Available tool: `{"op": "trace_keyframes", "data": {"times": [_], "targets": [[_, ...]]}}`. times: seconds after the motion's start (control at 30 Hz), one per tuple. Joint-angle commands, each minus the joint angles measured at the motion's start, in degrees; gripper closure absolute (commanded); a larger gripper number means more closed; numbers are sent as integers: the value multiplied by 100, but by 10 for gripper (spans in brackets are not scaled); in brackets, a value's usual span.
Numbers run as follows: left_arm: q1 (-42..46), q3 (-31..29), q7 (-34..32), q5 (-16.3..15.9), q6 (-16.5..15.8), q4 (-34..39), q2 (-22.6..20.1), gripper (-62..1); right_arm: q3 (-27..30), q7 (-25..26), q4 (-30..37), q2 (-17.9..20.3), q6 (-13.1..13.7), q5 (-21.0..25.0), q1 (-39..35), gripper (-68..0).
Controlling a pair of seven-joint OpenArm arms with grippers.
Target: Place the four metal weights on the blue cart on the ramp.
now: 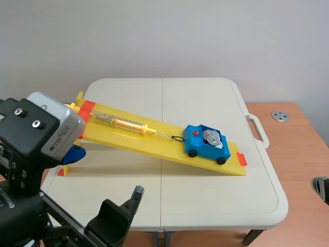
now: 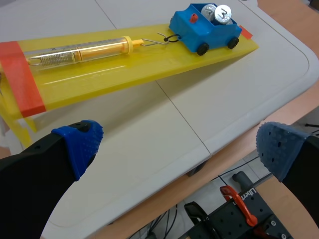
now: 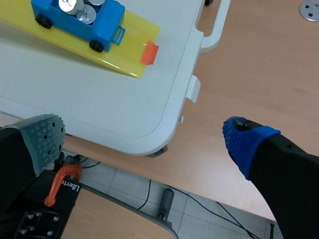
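The blue cart [image 1: 205, 144] stands near the low end of the yellow ramp [image 1: 133, 139], hooked to a spring scale [image 1: 121, 122]. Silver metal weights [image 1: 212, 137] sit in its tray, seen close together in the left wrist view [image 2: 217, 12] and the right wrist view [image 3: 79, 10]. My left gripper [image 2: 179, 149] hangs open over the table's front edge, well short of the cart [image 2: 204, 30], with nothing between its fingers. My right gripper [image 3: 149, 139] is open and empty past the table's right front corner, short of the cart [image 3: 79, 22].
The white folding table [image 1: 205, 200] has a handle [image 1: 257, 128] on its right side. A brown desk [image 1: 298, 154] beyond it carries a round metal disc [image 1: 280, 116]. Orange tape [image 1: 241, 158] marks the ramp's low end. A clamp [image 2: 239, 209] sits below the table edge.
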Motion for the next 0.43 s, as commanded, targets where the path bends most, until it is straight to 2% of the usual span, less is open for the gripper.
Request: {"op": "trace_keyframes", "data": {"times": [0.0,0.4], "targets": [[9,-85,-612,-319,214,573,-2,-623,361,730,741,0,151,498,114,-661],[-9,-85,-645,-319,223,570,-2,-623,42,730,741,0,151,492,114,-661]]}}
